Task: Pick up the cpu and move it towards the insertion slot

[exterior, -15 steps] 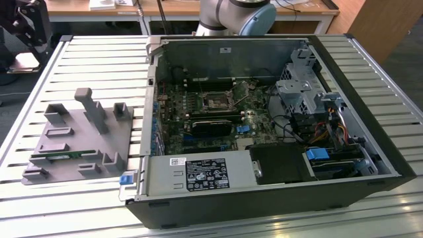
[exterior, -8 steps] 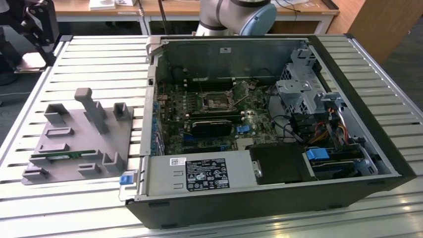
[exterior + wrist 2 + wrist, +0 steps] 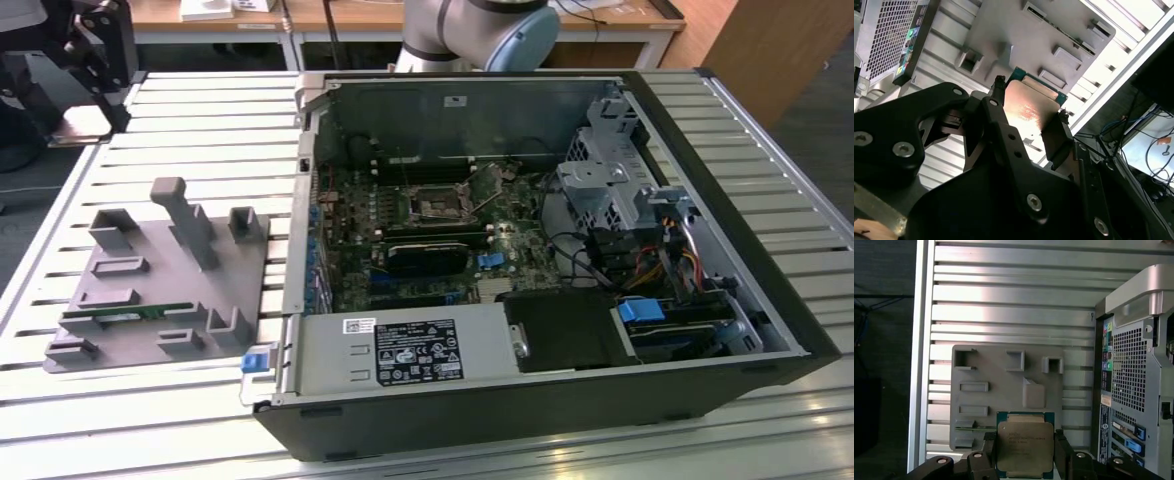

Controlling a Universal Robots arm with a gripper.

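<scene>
Silver-grey metal, the lid of the cpu faces the first wrist camera, with a green board rim round it. The gripper is clamped on it, one black finger against each of two opposite edges. Faint lines of print run across the lid from finger to finger, too small to read. The chip is square, with no long axis, and is held in the air, well above the height of the grey parts holder on the slatted aluminium table. In the exterior view the insertion slot lies on the motherboard inside the open computer case, to the exterior view's right of the holder. A white printed label is on the case's near metal cover.
</scene>
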